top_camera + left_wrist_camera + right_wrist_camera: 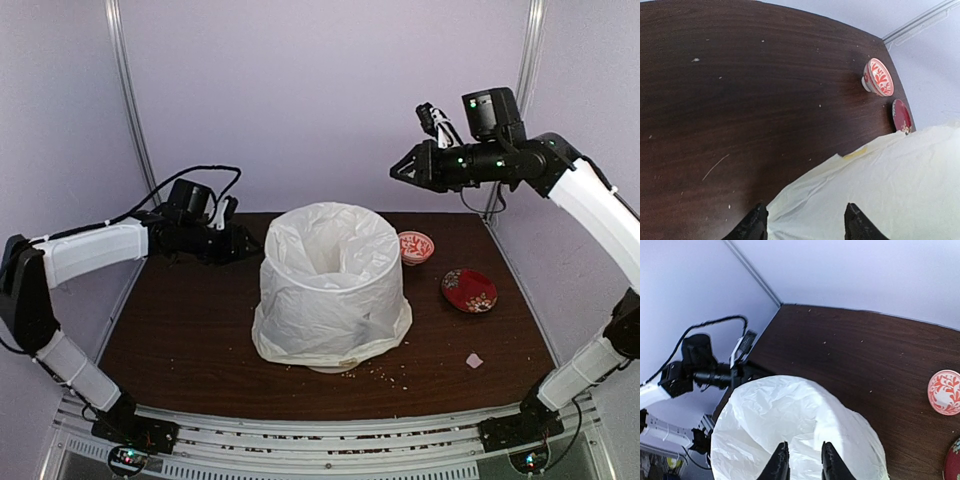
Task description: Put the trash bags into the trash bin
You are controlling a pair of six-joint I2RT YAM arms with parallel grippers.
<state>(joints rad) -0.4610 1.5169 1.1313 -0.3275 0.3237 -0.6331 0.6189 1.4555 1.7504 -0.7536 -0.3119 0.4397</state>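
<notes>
The trash bag [330, 280] is draped over the trash bin at the table's middle, lining its mouth and hanging down its sides to the table. The bin itself is almost wholly hidden under it. My left gripper [245, 243] is low at the bag's left side, open and empty. In the left wrist view the left gripper [806, 220] has its fingertips [756, 220] spread over the bag's edge [880, 190]. My right gripper [395, 172] hangs high above the bin's right. In the right wrist view the right gripper [803, 460] is narrowly open and empty above the bag [790, 415].
A small red-patterned bowl [416, 246] and a red dish [469, 290] stand right of the bin. A small white paper scrap [474, 360] lies front right. Crumbs lie by the bin's front. Both bowls also show in the left wrist view [879, 77].
</notes>
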